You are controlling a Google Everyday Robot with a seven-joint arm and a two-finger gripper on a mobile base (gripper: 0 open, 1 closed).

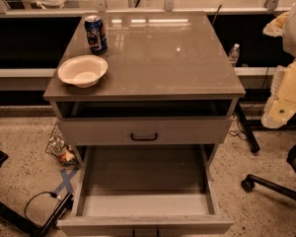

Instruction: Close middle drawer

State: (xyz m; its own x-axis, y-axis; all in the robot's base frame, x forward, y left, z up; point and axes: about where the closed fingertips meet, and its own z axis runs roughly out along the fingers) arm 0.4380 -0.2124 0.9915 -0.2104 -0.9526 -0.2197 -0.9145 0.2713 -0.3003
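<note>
Grey metal fills the middle of your view: the cabinet's counter (153, 53) spans the centre toward 12 o'clock, and below it the middle drawer (145, 179) is pulled far out toward 6 o'clock. Its long shallow tray is bare, and its front panel sits at the bottom edge, where only a sliver of the black handle (145, 232) shows. Above it, the upper drawer (187, 131), with a small black bar handle, stands slightly out from the frame, with a dark gap between it and the counter. On the counter at about 10 o'clock, a blue soda can (95, 33) stands upright, and a white bowl (83, 70) sits just in front of it, near the left edge. The cream-coloured robot arm (291, 85) hangs at the right edge at 3 o'clock. What looks like the gripper (279, 112) is at its lower end, beside the counter's right front corner, well apart from the middle drawer and touching nothing. You cannot tell whether it is wide or narrow. A clear water bottle (234, 54) stands behind the cabinet at 2 o'clock, a black chair base (269, 184) rests on the speckled floor at 4 o'clock, and a blue tape cross (65, 180) marks the floor at 8 o'clock.
</note>
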